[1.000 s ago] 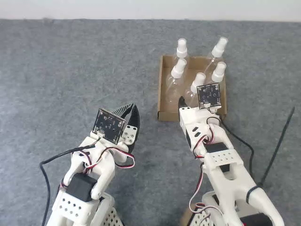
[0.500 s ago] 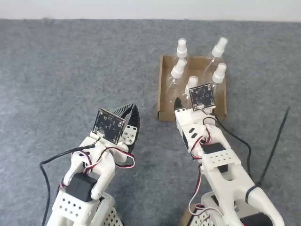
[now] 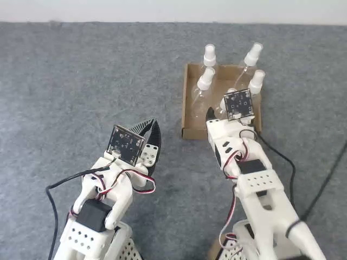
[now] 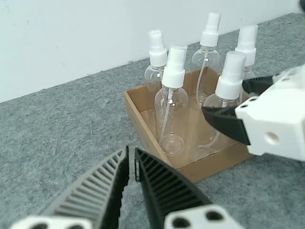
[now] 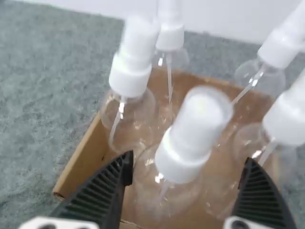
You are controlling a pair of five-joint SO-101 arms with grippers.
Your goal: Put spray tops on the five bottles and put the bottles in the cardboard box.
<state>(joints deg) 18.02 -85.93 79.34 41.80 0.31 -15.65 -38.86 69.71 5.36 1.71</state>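
Cardboard box [image 3: 184,103] sits on grey carpet [image 3: 81,70], ahead of the right arm. Five clear bottles stand upright in it, each with a white spray top on. The two far ones [image 3: 210,54] [image 3: 254,53] are close against the back wall, and I cannot be certain their bases are inside. Right gripper [image 5: 187,164] is over the box's near end, fingers spread wide to either side of the nearest bottle [image 5: 193,129]. They grip nothing, and contact cannot be judged. Left gripper [image 4: 131,155] is well above the carpet, well apart from the box, fingers all but closed with only a slit between them, empty. Task looks near done; what remains appears to be getting the right arm clear. Risks: the bottles look empty and top-heavy and stand close together. A finger catching under the nearest spray top on the way out could tip that bottle into the one just beside it [image 3: 205,81]. A sideways pull could shove the light box or drag a bottle over the wall.
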